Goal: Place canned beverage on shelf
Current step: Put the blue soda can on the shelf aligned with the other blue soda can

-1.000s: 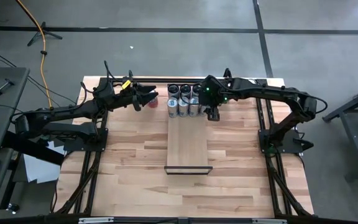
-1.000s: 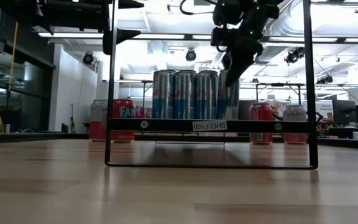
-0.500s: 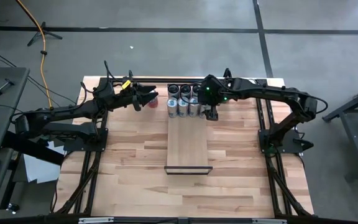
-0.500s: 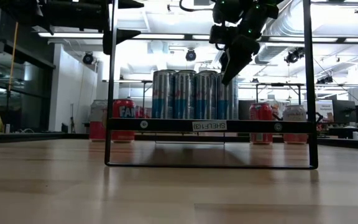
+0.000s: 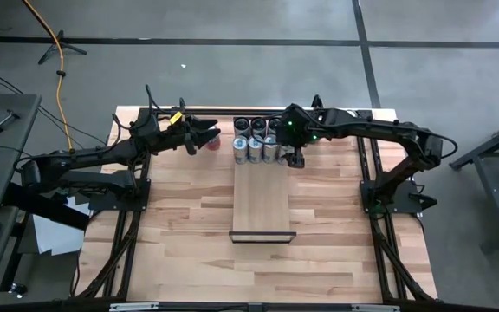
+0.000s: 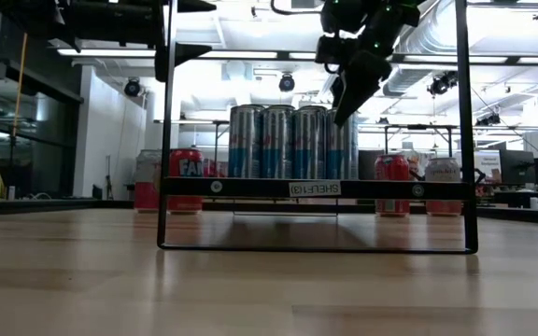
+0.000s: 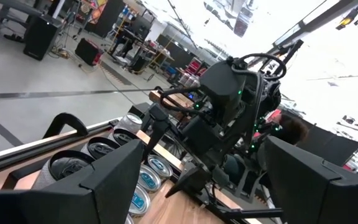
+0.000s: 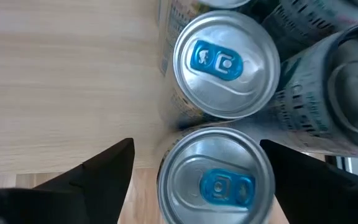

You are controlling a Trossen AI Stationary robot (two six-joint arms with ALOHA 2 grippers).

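At the far left of the worktop [image 5: 180,225], the left pincer [image 5: 208,136] hovers with its fingers spread, empty, high above a red can [image 5: 213,144] standing on the wood. To its right, the shelf [image 5: 262,195] carries silver cans [image 5: 255,147] clustered at its far end. Directly over the rightmost can [image 8: 218,178] hangs the right pincer [image 5: 295,157], fingers parted on either side of the lid and gripping nothing.

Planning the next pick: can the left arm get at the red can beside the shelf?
Probably yes: the left end effector, open, hovers well above the red can, which stands on the table off the shelf, nothing between them.
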